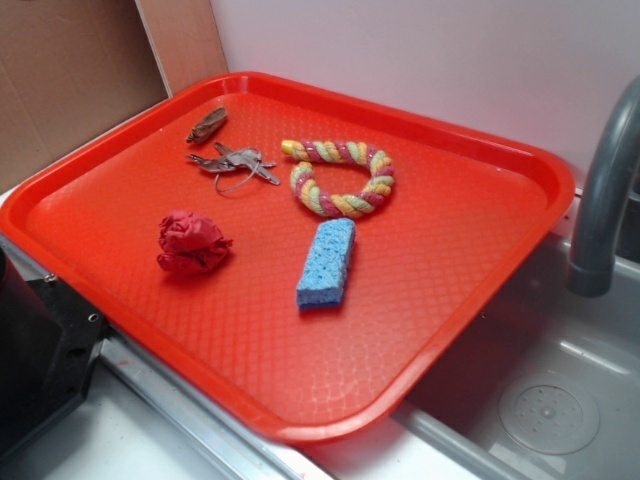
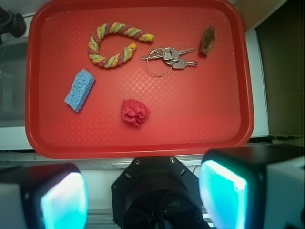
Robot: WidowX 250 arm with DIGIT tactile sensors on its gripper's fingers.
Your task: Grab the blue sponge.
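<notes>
The gripper [image 2: 143,195] is hovering high above the near edge of the red tray [image 2: 238,95], its two fingers [image 2: 62,198] spread wide and holding nothing. In the wrist view the blue sponge [image 2: 79,89] is lying flat at about 9 o'clock from the tray's centre, its long axis pointing roughly from 1 to 7 o'clock.

The rope ring [image 2: 114,45] is sitting near the sponge's upper end, at about 1 o'clock from it. If the gripper is coming down slightly off, a finger could be catching the rope and dragging it along. The crumpled red paper ball [image 2: 135,112] is resting at 4 o'clock from the sponge, apart from it. The keys [image 2: 169,56] and a small brown object [image 2: 208,41] are lying close together.

Closing along the sponge's length instead of across it would likely be squashing or tipping the soft foam. Descending too far risks pressing the fingertips into the tray.
</notes>
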